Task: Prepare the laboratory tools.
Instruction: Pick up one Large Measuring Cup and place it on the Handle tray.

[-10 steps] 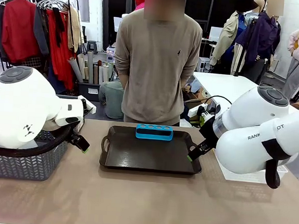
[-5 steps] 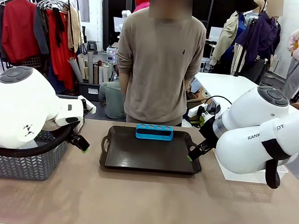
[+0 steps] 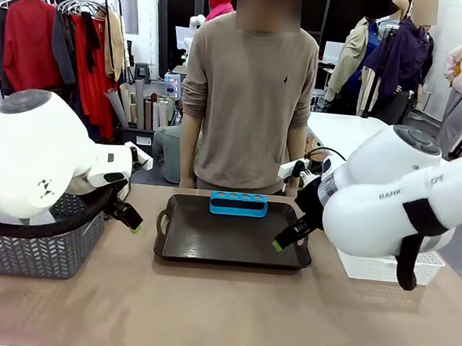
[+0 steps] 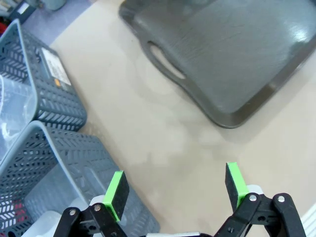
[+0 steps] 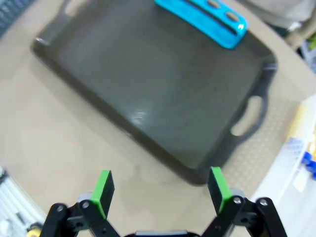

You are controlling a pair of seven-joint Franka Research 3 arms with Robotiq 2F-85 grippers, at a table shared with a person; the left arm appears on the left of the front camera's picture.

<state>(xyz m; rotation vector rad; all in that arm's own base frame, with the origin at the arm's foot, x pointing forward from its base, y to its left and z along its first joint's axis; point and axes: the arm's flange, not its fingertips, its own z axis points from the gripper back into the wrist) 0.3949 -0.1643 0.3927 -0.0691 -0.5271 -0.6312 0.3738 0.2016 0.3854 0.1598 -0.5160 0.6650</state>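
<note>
Black tray [image 3: 227, 237] centre, grey basket [image 3: 44, 252] left, white basket [image 3: 382, 267] right

Garment showroom: laden clothes rack [image 3: 62, 41].

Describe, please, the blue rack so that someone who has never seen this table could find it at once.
In the middle of the table sits a black handled tray. Along its far edge, in front of the person, lies the blue rack. It is the tray's sole item: a low bright-blue bar with four round holes in a row.
</note>
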